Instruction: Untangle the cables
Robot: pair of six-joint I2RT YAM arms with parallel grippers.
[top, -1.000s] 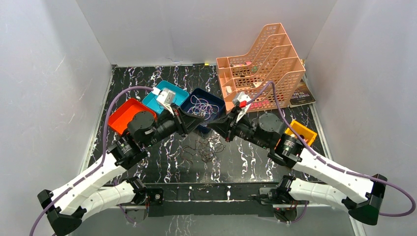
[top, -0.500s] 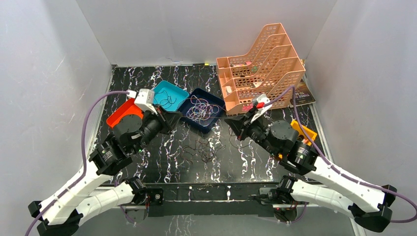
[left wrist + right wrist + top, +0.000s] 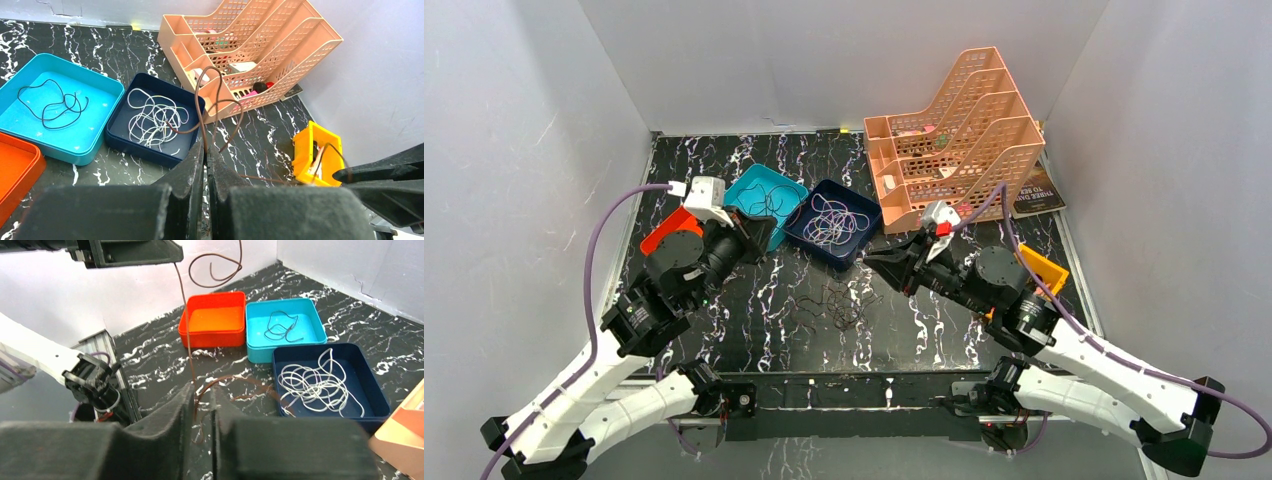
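A dark booklet (image 3: 1036, 195) lies far right of the navy tray (image 3: 145, 152), behind the rack. Its white lettering is too small to read with certainty. The navy tray holds a loose coil of whitish-lilac cables (image 3: 152, 120). The teal tray (image 3: 75, 150), touching the navy tray's left side, holds one black cable (image 3: 55, 102), and the orange tray (image 3: 15, 165) sits further left again. A peach tiered desk organizer (image 3: 300, 40) stands right of and behind the navy tray with small items in its slots, and a yellow bin (image 3: 305, 150) sits to the right of it, nearer the arms. On the table (image 3: 754, 330) just in front of the navy tray lies a small tangle of dark cables (image 3: 839, 305). The left arm reaches in from the left, its end effector (image 3: 205, 150) raised in front of the teal tray with fingers pressed together on a brown cable (image 3: 183, 315), which curls up above them. The right arm reaches in high from the right of the navy tray. Its end effector (image 3: 202, 390) has the fingers a little apart, with the same brown cable running down into the gap between them.
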